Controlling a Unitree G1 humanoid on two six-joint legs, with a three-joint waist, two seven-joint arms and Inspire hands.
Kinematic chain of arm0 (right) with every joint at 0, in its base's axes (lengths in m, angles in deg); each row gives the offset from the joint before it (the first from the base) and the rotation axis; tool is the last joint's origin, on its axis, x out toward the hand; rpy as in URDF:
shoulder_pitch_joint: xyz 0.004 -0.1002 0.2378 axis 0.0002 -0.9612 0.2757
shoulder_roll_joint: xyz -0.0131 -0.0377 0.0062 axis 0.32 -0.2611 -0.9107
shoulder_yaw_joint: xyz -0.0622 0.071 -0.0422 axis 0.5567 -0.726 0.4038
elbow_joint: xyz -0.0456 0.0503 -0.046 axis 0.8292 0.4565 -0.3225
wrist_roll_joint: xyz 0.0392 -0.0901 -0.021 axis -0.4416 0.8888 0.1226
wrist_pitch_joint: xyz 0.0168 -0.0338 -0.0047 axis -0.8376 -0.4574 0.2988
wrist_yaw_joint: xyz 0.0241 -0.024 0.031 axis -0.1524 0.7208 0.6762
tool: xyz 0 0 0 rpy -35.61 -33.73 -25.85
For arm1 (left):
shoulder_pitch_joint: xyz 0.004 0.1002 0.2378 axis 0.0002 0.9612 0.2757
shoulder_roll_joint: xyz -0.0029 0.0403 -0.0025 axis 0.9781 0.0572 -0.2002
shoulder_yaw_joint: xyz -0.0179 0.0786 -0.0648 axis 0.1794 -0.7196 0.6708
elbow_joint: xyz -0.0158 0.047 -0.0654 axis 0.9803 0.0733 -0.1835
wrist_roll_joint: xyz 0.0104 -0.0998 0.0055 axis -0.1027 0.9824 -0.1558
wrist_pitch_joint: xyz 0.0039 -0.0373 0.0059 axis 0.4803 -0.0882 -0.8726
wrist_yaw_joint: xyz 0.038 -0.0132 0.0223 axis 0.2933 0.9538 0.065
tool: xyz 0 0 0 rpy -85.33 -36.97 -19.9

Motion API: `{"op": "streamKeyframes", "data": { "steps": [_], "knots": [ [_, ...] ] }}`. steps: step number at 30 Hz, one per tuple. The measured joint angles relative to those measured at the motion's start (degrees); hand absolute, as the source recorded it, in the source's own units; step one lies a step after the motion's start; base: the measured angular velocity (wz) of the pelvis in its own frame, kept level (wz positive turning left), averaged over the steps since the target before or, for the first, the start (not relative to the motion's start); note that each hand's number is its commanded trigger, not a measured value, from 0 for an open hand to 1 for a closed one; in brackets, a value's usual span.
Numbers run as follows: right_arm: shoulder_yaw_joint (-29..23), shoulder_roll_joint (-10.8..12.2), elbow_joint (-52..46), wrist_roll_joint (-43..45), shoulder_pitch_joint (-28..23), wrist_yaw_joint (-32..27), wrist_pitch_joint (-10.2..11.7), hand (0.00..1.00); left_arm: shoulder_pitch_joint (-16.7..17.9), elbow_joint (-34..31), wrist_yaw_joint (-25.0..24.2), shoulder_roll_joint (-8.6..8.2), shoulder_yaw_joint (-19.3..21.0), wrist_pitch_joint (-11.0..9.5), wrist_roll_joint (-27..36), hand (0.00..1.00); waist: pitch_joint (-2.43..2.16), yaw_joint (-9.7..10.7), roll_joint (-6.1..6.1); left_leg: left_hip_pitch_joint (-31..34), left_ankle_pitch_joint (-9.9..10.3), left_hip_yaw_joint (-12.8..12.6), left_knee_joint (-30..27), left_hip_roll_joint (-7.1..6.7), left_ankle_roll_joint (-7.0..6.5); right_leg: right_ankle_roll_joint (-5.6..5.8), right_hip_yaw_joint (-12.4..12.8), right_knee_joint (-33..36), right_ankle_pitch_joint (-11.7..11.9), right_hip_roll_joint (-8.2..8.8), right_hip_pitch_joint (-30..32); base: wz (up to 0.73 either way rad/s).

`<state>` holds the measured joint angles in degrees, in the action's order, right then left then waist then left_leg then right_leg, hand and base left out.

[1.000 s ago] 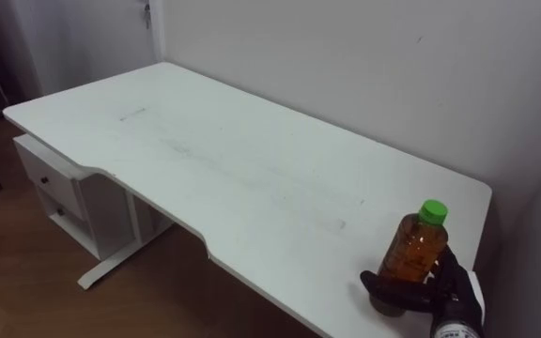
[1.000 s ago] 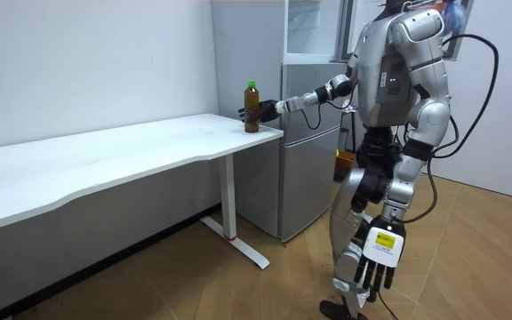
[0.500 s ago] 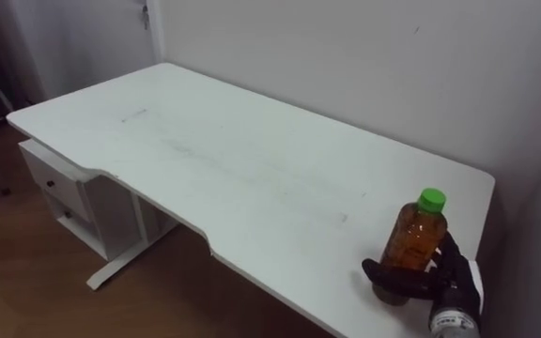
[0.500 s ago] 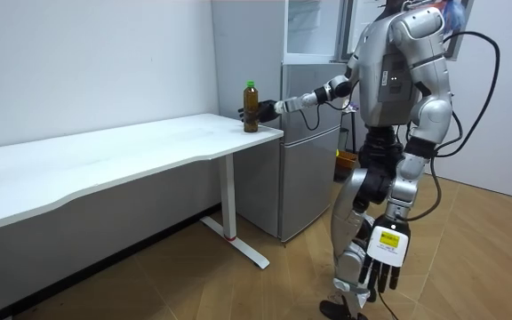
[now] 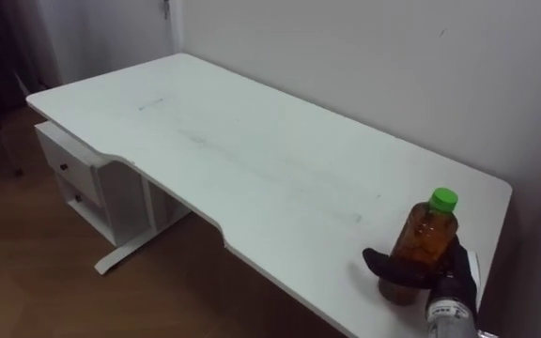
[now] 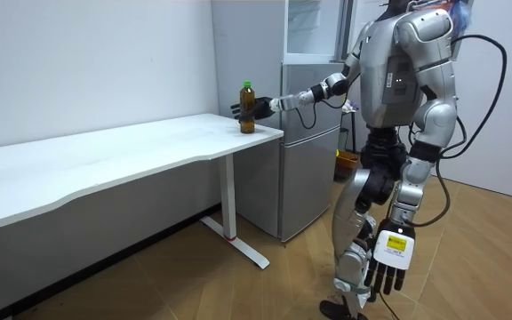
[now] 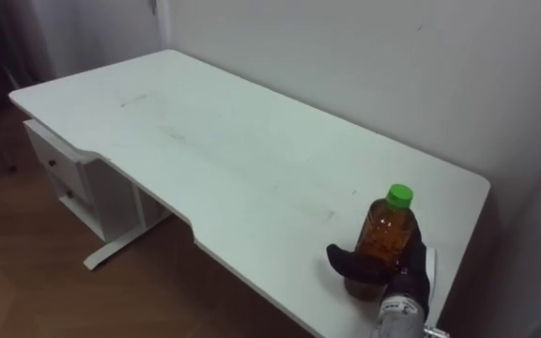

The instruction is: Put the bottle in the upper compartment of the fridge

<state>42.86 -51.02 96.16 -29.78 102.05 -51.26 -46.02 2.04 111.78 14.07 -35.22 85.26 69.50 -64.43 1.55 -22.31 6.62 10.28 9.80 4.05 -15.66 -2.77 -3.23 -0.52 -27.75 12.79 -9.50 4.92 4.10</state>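
An amber bottle (image 5: 424,239) with a green cap stands upright near the right end of the white table (image 5: 252,160). My right hand (image 5: 411,272) comes in from the lower right, and its dark fingers and thumb are open around the bottle's lower half. In the room view I stand beside the table's end with my right arm stretched out to the bottle (image 6: 247,105). My left hand (image 6: 388,267) hangs at my side with straight fingers. The grey fridge (image 6: 314,160) stands just behind the table's end, its upper part showing shelves.
A white drawer unit (image 5: 73,174) sits under the table's far left end. A pale wall runs along the table's back edge. Wooden floor lies in front of the table and around me.
The bottle and my right hand have shifted a little toward the room view's left on the table. My left arm has swung slightly. The eye view has shifted.
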Motion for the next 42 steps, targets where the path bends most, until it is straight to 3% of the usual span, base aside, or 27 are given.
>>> {"op": "streamKeyframes", "data": {
  "steps": [10, 20, 24, 29, 32, 36, 40, 42],
  "knots": [
    [-0.01, -0.02, 0.54, 0.11, 0.93, 0.48, 0.26, 1.0, 0.02, 0.05, -0.28, 0.39, 0.02, -0.05, 0.0, 0.0, 0.34, -0.18, 0.18, 0.02, 0.0, 0.21, 0.04, -0.02, 0.0, 0.0, -0.2, -0.1, 0.0, 0.0, -0.05, 0.0],
    [-0.05, -0.21, 1.01, 0.28, 1.26, 2.44, 0.18, 1.0, 0.41, -0.09, -0.56, 0.41, 0.98, -0.14, -0.45, 0.0, 0.36, 0.2, 0.2, -0.21, -0.01, 0.01, 0.35, -0.02, 0.02, 0.01, 0.27, -0.29, 0.0, -0.06, -0.09, -0.01],
    [0.01, -0.54, -3.6, 0.23, 0.65, 3.81, -2.16, 1.0, 1.44, -0.18, -0.51, 0.61, 1.47, -0.9, -0.12, 0.0, 0.25, 1.75, 0.37, -0.63, -0.02, -0.61, 0.9, 0.04, -0.01, 0.02, 0.98, -0.29, 0.01, -0.07, 0.02, -0.1],
    [0.07, -3.66, -16.68, 0.29, -1.29, 9.94, -2.61, 1.0, 2.38, -0.31, -0.73, 0.5, 5.92, -1.27, -0.06, 0.0, 0.05, 3.78, 0.61, -3.97, -0.09, -2.71, 2.46, 0.37, -0.11, 0.23, 4.01, -1.23, 0.14, -0.86, -1.85, -0.22],
    [-0.06, -7.09, -21.16, 0.31, -1.31, 13.07, -2.67, 1.0, 2.3, -0.37, -0.87, 0.57, 7.77, -1.62, -0.07, 0.0, -0.34, 5.47, 0.86, -5.89, -0.09, -3.18, 3.55, 0.47, -0.11, 0.25, 4.44, -1.36, 0.15, -0.93, -3.3, -0.04],
    [-0.29, -9.96, -26.44, 0.3, -1.31, 14.98, -2.83, 1.0, 2.66, -0.34, -1.2, 0.97, 8.25, -1.51, -0.14, 0.0, -0.76, 7.42, 0.99, -8.54, -0.05, -3.88, 4.25, 0.63, -0.11, 0.38, 5.61, -2.09, 0.23, -1.06, -5.51, -0.11],
    [-1.27, -13.88, -33.51, 0.36, -1.3, 17.42, -4.61, 1.0, 2.37, -0.01, -1.09, 0.97, 10.41, -1.5, -0.11, 0.0, -1.43, 9.77, 1.14, -10.02, -0.01, -5.32, 4.89, 1.01, -0.05, 0.39, 7.52, -2.13, 0.26, -1.2, -6.24, -0.16],
    [-3.18, -14.65, -36.27, 1.14, -1.3, 18.11, -4.92, 1.0, 2.56, -0.01, -1.04, 0.69, 11.49, -1.61, -0.14, 0.0, -1.55, 10.37, 0.88, -10.2, 0.0, -5.91, 4.88, 1.1, -0.04, 0.25, 8.46, -2.12, 0.37, -1.36, -6.41, -0.2]
  ]
}}
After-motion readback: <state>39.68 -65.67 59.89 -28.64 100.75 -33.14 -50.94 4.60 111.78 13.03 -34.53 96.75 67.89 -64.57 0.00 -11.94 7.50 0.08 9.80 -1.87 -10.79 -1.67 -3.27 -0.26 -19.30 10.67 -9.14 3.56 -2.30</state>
